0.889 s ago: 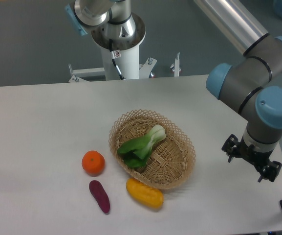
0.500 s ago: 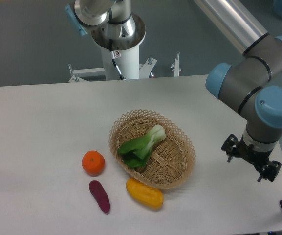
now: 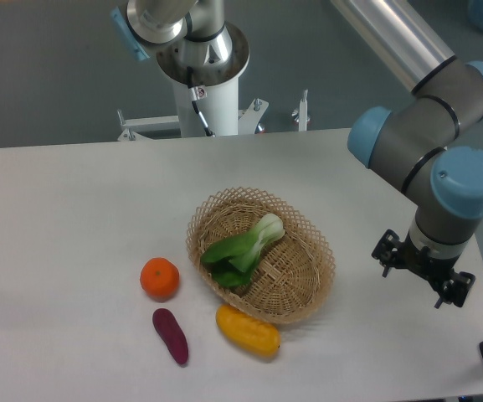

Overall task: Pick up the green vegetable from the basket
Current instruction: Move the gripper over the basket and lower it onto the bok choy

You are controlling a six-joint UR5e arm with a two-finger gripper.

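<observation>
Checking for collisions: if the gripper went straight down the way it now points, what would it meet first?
Probably bare table: the gripper points down, right of the basket; depth is uncertain.

green vegetable (image 3: 243, 248) dark green, whitish stem | basket (image 3: 301, 276) tan lattice weave

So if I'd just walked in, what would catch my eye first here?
Probably the woven basket in the middle of the white table, with a leafy green vegetable lying in it. Next, the bright produce just outside it: an orange, a purple sweet potato and a yellow fruit at its near-left side. Then the big grey-and-blue robot arm on the right, its gripper hanging beside the basket, holding nothing.
</observation>
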